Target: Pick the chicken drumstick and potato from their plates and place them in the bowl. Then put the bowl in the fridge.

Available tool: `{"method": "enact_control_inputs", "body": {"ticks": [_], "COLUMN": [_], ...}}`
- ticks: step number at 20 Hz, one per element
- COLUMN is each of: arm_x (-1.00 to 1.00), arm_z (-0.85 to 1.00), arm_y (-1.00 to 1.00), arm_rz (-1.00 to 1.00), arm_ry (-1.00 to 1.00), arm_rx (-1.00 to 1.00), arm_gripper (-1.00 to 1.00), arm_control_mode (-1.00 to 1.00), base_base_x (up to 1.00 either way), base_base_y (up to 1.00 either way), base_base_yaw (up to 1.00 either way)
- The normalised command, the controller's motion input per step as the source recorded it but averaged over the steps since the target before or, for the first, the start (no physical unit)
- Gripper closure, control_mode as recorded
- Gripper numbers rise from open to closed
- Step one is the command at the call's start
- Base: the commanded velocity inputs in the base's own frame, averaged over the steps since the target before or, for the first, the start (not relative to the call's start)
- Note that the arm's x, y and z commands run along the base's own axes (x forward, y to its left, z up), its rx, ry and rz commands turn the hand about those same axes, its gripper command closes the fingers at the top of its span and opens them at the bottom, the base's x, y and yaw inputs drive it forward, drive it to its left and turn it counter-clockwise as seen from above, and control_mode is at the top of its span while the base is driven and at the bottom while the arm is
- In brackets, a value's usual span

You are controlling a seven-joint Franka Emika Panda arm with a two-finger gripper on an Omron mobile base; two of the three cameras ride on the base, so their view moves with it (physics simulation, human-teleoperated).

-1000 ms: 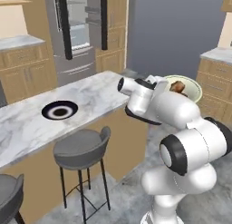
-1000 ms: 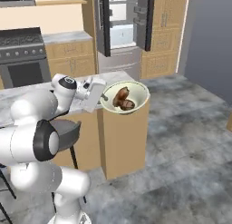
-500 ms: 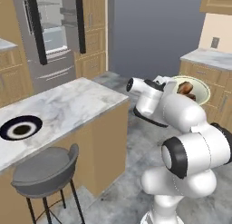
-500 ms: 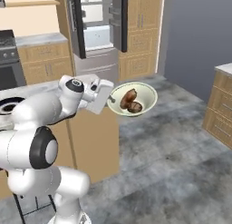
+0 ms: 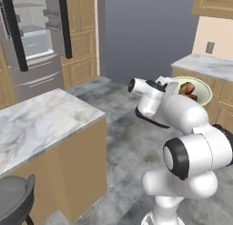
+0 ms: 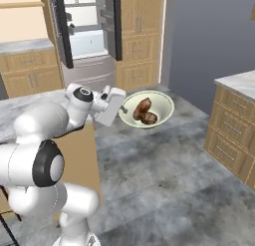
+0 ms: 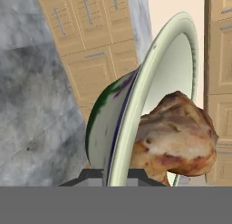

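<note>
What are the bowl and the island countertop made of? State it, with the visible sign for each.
Bowl: looks like glazed ceramic, given its smooth cream-green surface and thin darker rim, though plastic can't be excluded. Island countertop: looks like polished marble or marble-look stone, white with grey veining, on a light wood base.

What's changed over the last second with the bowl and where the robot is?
The base has driven and turned, so the whole scene shifted: the marble island slid off to the left and the dark plate on it passed out of frame, while the open fridge stays ahead. Nothing was grasped or released. The tool stays shut on the rim of the bowl, with the chicken drumstick and potato still inside.
</note>
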Motion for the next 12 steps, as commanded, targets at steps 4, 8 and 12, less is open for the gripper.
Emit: {"method": "enact_control_inputs", "body": {"ticks": [4,8,12], "arm_x": [0.00,0.00,0.00], "arm_z": [0.00,0.00,0.00], "arm_y": [0.00,0.00,0.00], "arm_rz": [0.00,0.00,0.00], "arm_ry": [0.00,0.00,0.00], "arm_rx": [0.00,0.00,0.00], "arm_gripper": [1.00,1.00,1.00], "arm_control_mode": [1.00,1.00,1.00], "base_base_x": [0.76,0.75,0.78], "base_base_y": [-0.42,-0.36,-0.30], "base_base_yaw": [0.12,0.20,0.23]}}
